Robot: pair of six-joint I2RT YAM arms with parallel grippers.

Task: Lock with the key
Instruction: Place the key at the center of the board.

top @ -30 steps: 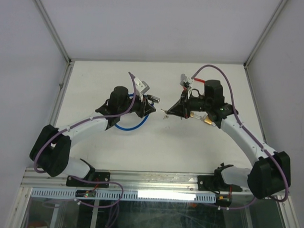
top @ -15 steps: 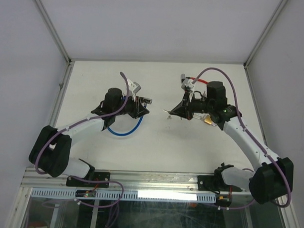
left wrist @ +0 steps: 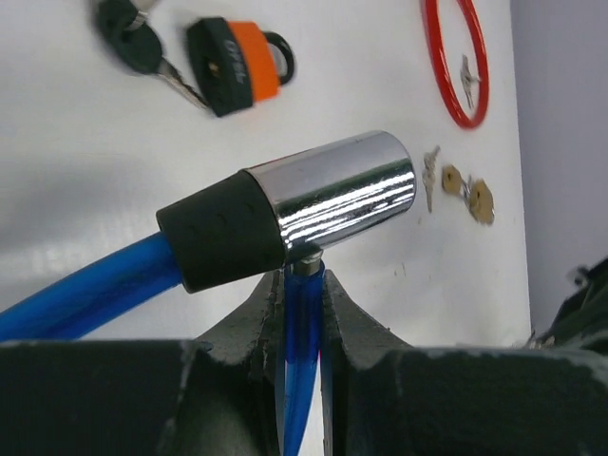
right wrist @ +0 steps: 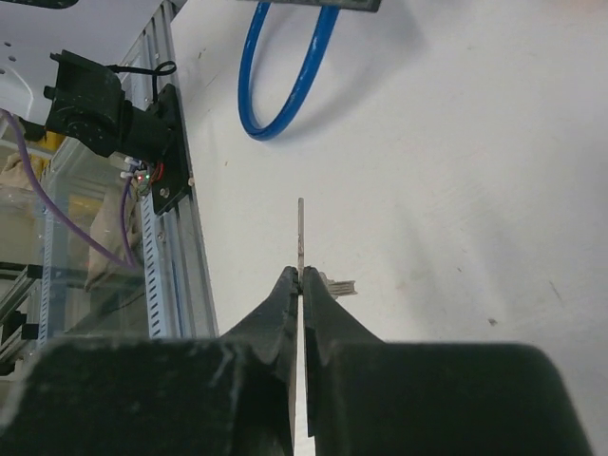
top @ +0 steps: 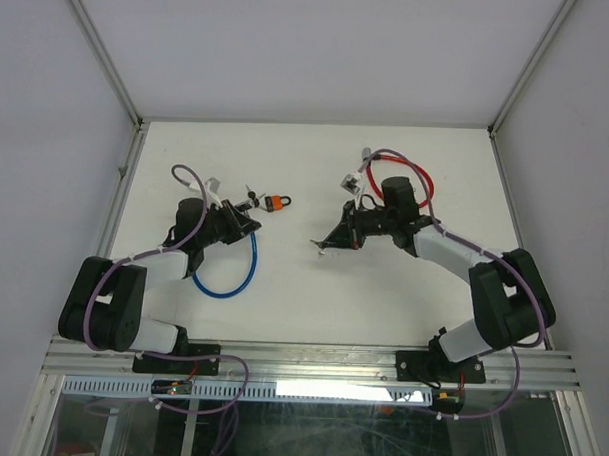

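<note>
My left gripper (top: 241,223) (left wrist: 302,278) is shut on the blue cable (left wrist: 300,323) of a cable lock, just below its chrome lock cylinder (left wrist: 337,190) with a black sleeve. The cable's loop (top: 226,281) lies on the table toward the near edge. My right gripper (top: 327,243) (right wrist: 301,276) is shut on a small metal key (right wrist: 301,233), held edge-on with its blade pointing out past the fingertips. A second key (right wrist: 339,283) hangs beside it. The two grippers are well apart, with bare table between them.
An orange padlock (top: 277,201) (left wrist: 237,65) with black-headed keys (left wrist: 133,43) lies just beyond the left gripper. A red cable loop (top: 370,176) (left wrist: 454,62) and small loose keys (left wrist: 467,192) lie behind the right gripper. The metal front rail (right wrist: 169,199) runs along the near edge.
The left arm has swung left and down with the blue cable lock, uncovering the orange padlock. The right arm has moved left and nearer with the key. The two are farther apart.
</note>
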